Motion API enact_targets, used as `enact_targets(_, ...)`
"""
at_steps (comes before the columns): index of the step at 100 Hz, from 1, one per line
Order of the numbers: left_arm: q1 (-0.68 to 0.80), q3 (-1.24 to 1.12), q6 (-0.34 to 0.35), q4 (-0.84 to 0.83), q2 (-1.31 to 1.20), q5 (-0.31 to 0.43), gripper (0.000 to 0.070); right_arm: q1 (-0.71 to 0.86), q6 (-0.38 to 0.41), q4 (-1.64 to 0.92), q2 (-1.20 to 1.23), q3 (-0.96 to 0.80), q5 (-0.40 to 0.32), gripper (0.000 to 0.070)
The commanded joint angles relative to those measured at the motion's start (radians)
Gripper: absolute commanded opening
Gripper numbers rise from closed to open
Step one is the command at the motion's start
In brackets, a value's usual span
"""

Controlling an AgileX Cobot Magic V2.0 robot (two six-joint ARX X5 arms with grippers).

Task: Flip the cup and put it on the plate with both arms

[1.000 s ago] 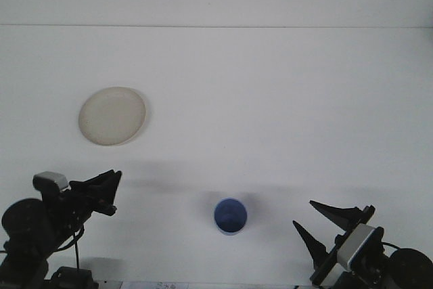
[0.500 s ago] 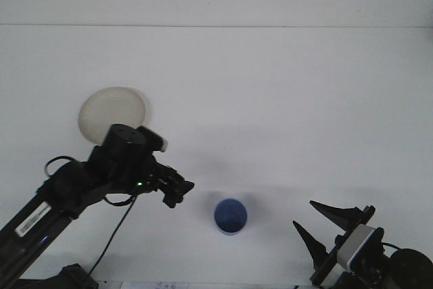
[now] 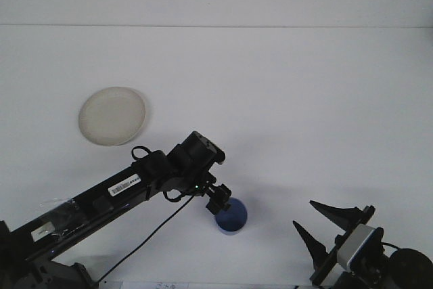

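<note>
A blue cup [image 3: 233, 218] stands on the white table near the front, its open mouth facing up. My left gripper [image 3: 219, 199] is stretched out from the lower left and sits right at the cup's upper left rim, covering part of it; whether it touches the cup is unclear. A round cream plate [image 3: 112, 116] lies flat at the left, well away from the cup. At the lower right my right gripper [image 3: 316, 225] stands open with nothing between its fingers, to the right of the cup.
A black cable [image 3: 145, 245] hangs under the left arm [image 3: 108, 197], which crosses the front left of the table. The table's far edge [image 3: 216, 26] runs across the top.
The left arm has swung out from the lower left corner and reached rightward and down to the cup's rim. The plate is uncovered again. The right arm and cup stayed still.
</note>
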Motion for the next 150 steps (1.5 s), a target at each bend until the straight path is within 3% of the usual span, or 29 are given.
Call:
enact_targets(1,-0.019,0.017,0.005,-0.003,0.041,-0.002,0.0423,0.010,-0.013,0.008,0.002,0.006,0.004,0.0375)
enact_targets(31,-0.062,0.017,0.035,-0.003,0.116,-0.002,0.0395,0.010,-0.016,0.007,0.002,0.006,0.004,0.0375)
enact_targets(36,-0.065,0.017,0.035,-0.005,0.119,-0.002,0.0319,0.010,-0.016,0.006,0.002,0.006,0.004,0.0375)
enact_targets(44,-0.071,0.017,0.045,-0.008,0.121,-0.002,0.0124,0.010,-0.016,0.006,0.002,0.006,0.004,0.0375)
enact_targets(51,-0.077,0.017,0.060,-0.016,0.121,-0.002,0.0002,0.010,-0.016,0.006,0.002,0.006,0.004,0.0375)
enact_targets(78,-0.077,0.059,0.099,-0.116,0.118,-0.011,0.0010,0.010,-0.016,0.006,0.002,0.006,0.004,0.0375)
enact_targets(107,0.003,0.211,0.194,-0.242,0.008,-0.225,0.0008,0.010,-0.014,0.005,0.002,0.006,0.004,0.0375)
enact_targets(122,0.174,0.269,0.250,-0.286,-0.066,-0.338,0.0005,0.010,-0.010,0.005,0.002,0.006,0.004,0.0375)
enact_targets(133,0.369,0.313,0.272,-0.322,-0.071,-0.339,0.0006,0.010,-0.006,0.005,0.002,0.006,0.004,0.0375)
enact_targets(150,0.660,0.318,0.266,-0.249,-0.028,-0.335,0.0006,0.010,0.001,0.002,0.002,0.006,0.004,0.0375)
